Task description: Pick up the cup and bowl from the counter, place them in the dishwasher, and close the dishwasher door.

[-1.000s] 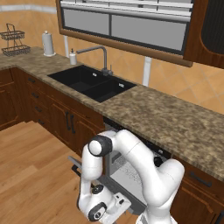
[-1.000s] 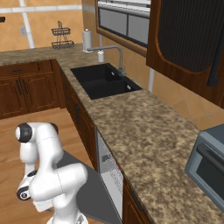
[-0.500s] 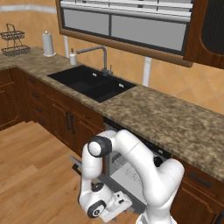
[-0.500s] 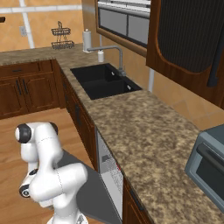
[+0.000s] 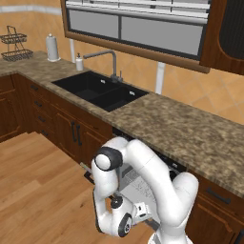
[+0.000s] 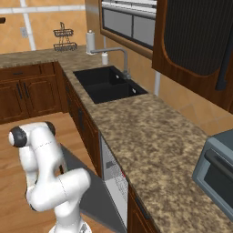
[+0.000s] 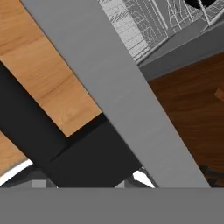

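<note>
The closing step looks to be in hand: the granite counter (image 5: 190, 133) carries no cup or bowl, and in the hand view a black rounded shape, probably the bowl (image 7: 202, 3), sits in the white wire rack (image 7: 144, 22) at the frame's top edge. The cup I cannot make out.

The dishwasher door (image 6: 93, 193) hangs open, sloping up from its bottom hinge, and the arm is folded low in front of it. The hand camera sits close to the door's grey edge (image 7: 113, 87), with its dark bar handle (image 7: 48, 135) just beside. Whether the claw is open or closed I cannot tell.

Next, I judge, comes an upward push under that edge, swinging the panel shut.
</note>
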You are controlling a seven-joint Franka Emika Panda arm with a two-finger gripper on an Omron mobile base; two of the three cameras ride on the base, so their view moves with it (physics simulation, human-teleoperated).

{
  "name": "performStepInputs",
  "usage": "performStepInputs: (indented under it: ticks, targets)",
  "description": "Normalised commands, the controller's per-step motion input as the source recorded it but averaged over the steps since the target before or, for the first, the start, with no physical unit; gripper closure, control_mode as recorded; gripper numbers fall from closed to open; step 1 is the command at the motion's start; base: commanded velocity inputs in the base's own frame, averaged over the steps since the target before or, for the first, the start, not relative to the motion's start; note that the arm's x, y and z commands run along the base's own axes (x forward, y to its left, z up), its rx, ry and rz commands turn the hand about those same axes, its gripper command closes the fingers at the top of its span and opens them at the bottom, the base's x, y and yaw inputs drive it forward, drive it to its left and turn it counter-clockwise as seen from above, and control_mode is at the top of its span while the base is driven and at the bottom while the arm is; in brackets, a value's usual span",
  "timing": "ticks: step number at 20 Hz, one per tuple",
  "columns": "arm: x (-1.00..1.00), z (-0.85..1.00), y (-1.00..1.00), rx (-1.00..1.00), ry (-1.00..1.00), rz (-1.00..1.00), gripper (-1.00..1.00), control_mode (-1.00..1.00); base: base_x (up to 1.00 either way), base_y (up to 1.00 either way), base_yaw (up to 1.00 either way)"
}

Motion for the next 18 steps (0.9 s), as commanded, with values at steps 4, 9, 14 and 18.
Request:
performStepInputs:
  ticks: [4,9,14,18]
  targets:
    - [1.00,0.41,-0.21,-0.45,-0.40,0.00,-1.00,-1.00,0.00,0.00,0.00]
    - [1.00,0.13,-0.27,-0.45,-0.35,0.00,-1.00,-1.00,0.00,0.00,0.00]
    - [1.00,-0.61,-0.36,-0.51,-0.16,0.00,-1.00,-1.00,0.00,0.00,0.00]
    - [1.00,-0.93,-0.42,-0.53,-0.11,0.00,-1.00,-1.00,0.00,0.00,0.00]
